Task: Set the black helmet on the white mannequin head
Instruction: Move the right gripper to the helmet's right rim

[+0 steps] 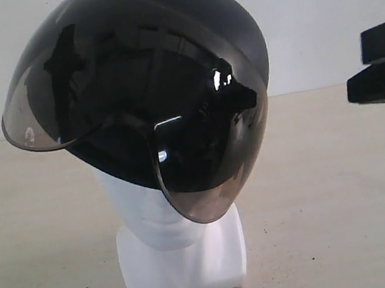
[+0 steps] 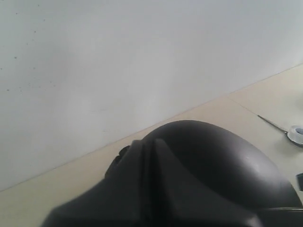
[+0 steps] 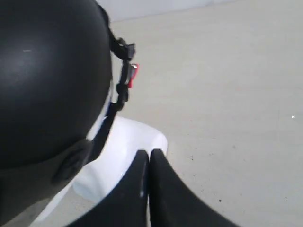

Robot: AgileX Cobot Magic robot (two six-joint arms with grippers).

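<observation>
The black helmet (image 1: 180, 15) sits tilted on the white mannequin head (image 1: 151, 208), covering all but the chin and the blocky neck base (image 1: 188, 260). Its smoky visor (image 1: 203, 164) hangs over the face. My right gripper (image 3: 149, 152) is shut and empty, out to the right of the helmet at about the height of its visor; it shows at the right edge (image 1: 384, 65), apart from the helmet. A chin strap with a red buckle (image 3: 133, 75) dangles. My left gripper (image 2: 150, 141) is shut, its fingers lying against the helmet dome (image 2: 222, 165); the exterior view hides it.
Everything stands on a beige tabletop (image 1: 344, 186) in front of a white wall (image 1: 317, 9). A small roll of tape (image 2: 297, 134) and a thin rod (image 2: 272, 123) lie on the table far off in the left wrist view.
</observation>
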